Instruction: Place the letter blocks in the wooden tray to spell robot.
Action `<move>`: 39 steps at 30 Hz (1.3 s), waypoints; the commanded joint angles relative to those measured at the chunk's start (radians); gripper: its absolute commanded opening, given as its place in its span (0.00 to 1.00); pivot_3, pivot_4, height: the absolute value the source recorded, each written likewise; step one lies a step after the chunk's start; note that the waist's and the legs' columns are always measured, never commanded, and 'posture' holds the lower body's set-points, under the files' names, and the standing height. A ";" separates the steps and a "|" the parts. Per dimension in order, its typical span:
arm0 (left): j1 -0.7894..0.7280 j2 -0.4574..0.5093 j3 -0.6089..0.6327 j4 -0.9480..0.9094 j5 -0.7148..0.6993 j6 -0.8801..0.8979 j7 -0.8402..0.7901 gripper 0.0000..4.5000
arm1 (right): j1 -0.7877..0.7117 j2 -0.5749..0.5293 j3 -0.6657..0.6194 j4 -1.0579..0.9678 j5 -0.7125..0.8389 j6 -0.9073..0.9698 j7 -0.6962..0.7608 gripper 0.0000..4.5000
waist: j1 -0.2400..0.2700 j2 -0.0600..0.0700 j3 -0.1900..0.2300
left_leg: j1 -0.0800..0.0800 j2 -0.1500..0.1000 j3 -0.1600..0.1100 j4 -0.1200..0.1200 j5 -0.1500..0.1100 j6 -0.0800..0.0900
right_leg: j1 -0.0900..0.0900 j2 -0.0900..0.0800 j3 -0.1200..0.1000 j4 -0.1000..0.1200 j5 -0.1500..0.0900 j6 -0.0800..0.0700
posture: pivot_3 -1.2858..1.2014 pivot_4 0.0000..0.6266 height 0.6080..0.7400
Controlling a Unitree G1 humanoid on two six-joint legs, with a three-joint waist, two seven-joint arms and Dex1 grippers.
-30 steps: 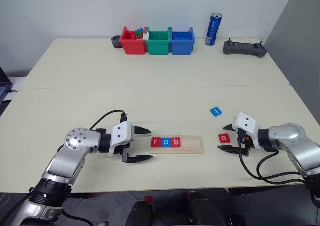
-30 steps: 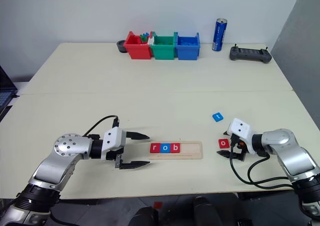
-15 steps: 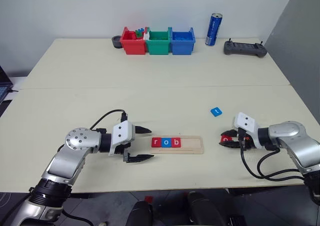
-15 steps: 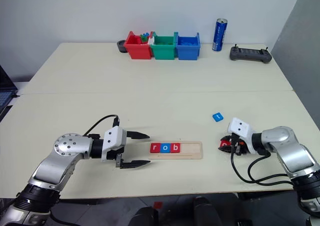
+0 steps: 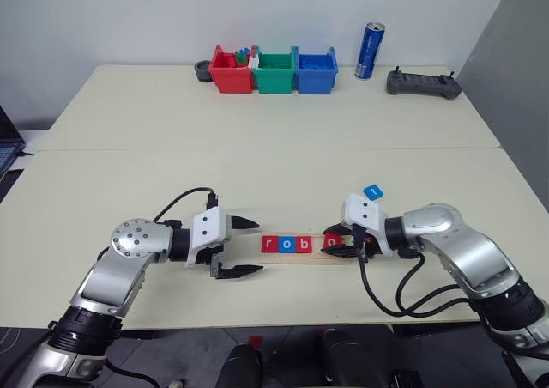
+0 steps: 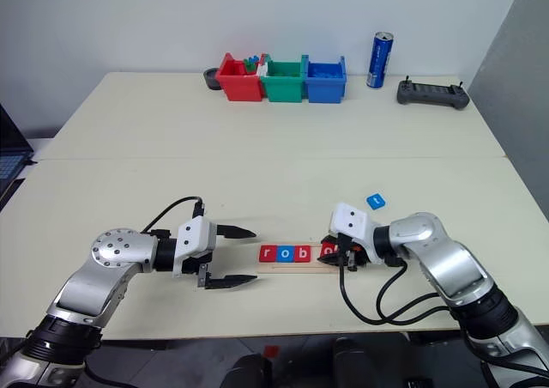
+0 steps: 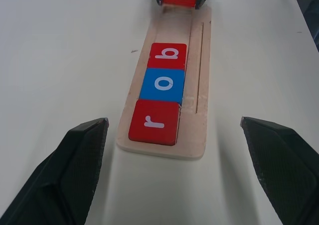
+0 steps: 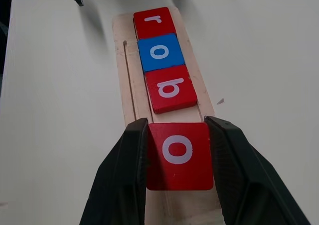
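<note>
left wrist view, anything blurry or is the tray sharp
Left wrist view: tray and r tile are sharp; the left end effector's fingers close to the lens look soft. Right wrist view: red o tile is crisp, with soft shadows on the table.

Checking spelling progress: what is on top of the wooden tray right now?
On the wooden tray lie a red r, a blue o and a red b. The right gripper holds a red o over the free end, hiding the wood beneath.

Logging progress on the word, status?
Left pincer open, idle. Right pincer shut on red o tile over wooden tray; r, o, b seated. Blue tile loose. Path clear.
</note>
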 commanded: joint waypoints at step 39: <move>0.024 0.007 0.022 -0.033 0.000 -0.023 0.012 1.00 | 0.138 -0.107 -0.097 -0.293 0.071 0.098 0.006 0.19 | 0.014 0.000 0.000 | 0.000 0.000 0.000 0.000 0.000 0.000 | 0.000 0.000 -0.001 0.000 0.000 0.000 | 0.52 0.24 1.00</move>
